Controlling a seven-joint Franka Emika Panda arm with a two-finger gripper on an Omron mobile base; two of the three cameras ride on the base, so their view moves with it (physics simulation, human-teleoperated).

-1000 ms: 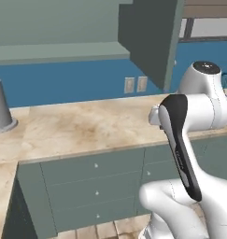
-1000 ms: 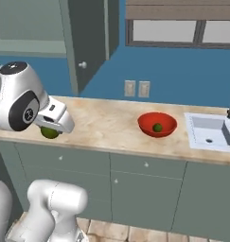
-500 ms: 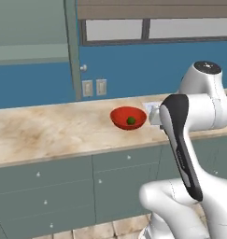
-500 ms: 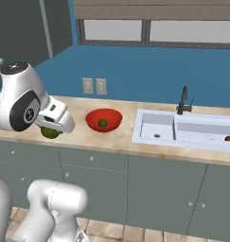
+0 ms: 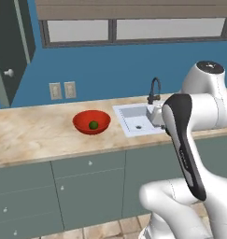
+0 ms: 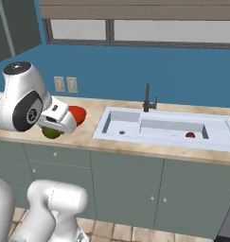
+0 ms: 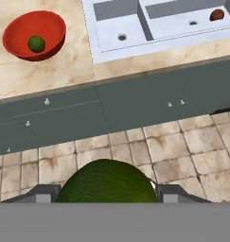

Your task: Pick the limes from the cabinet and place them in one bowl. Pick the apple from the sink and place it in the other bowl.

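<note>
My pincer [image 7: 107, 189] grips a lime [image 7: 107, 182]; I should carry it over the red bowl [image 7: 34, 35], beside the first lime [image 7: 36, 44], then release low.

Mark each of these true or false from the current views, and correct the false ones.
1. The red bowl holds one lime. True.
2. The gripper is empty. False: it grips a second lime.
3. The apple lies in the right-hand basin of the sink. True.
4. The red bowl sits inside the sink. False: it rests on the counter, left of the sink.
</note>
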